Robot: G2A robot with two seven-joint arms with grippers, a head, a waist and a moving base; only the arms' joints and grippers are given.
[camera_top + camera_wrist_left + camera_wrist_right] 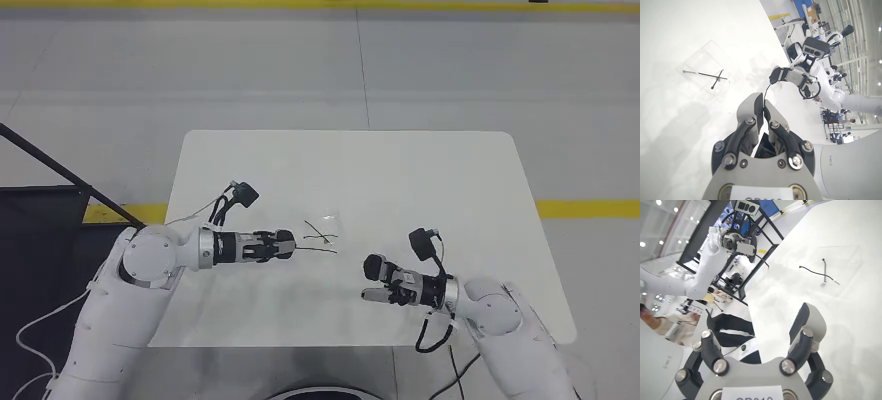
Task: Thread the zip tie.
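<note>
My left gripper (763,108) is shut on the end of a thin black zip tie (766,92), which sticks out past the fingertips above the white table (450,190). In the top view this gripper (287,246) sits left of centre, and the held tie (315,249) points right. Two more black zip ties (320,236) lie crossed on a clear plastic sheet (702,56) just beyond it. My right gripper (757,321) stands open with nothing between its fingers. It hovers near the table's front (368,281), to the right of the ties, facing the left gripper (751,255).
The crossed ties (824,273) lie on the sheet between the two arms. A black frame and dark cloth (40,200) stand off the table's left side. Yellow floor tape (590,208) runs behind the table.
</note>
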